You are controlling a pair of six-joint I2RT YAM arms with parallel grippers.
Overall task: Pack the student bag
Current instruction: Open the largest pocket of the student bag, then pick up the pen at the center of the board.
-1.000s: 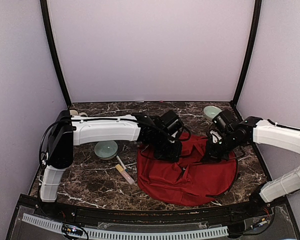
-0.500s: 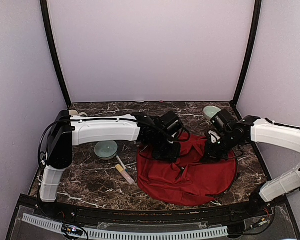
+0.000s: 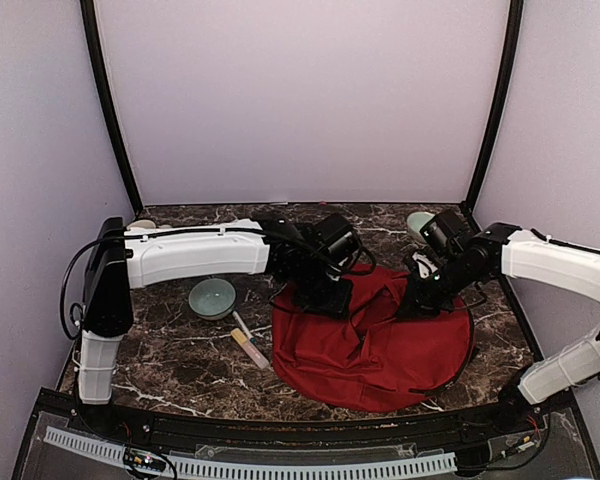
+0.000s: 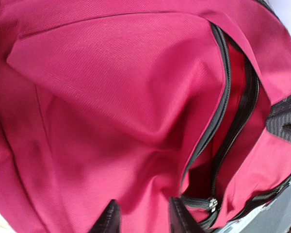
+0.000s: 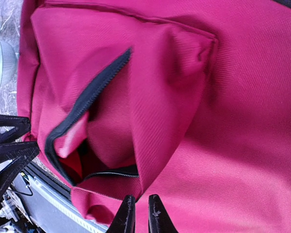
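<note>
Left wrist: student bag [image 4: 111, 97] lies close beneath the parted left pincer [image 4: 143, 216].

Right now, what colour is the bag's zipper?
The zipper is black; student bag red. Best in left wrist view.

Green bowl [image 3: 212, 297], pink stick [image 3: 250, 347], marble table [image 3: 170, 365]
</note>
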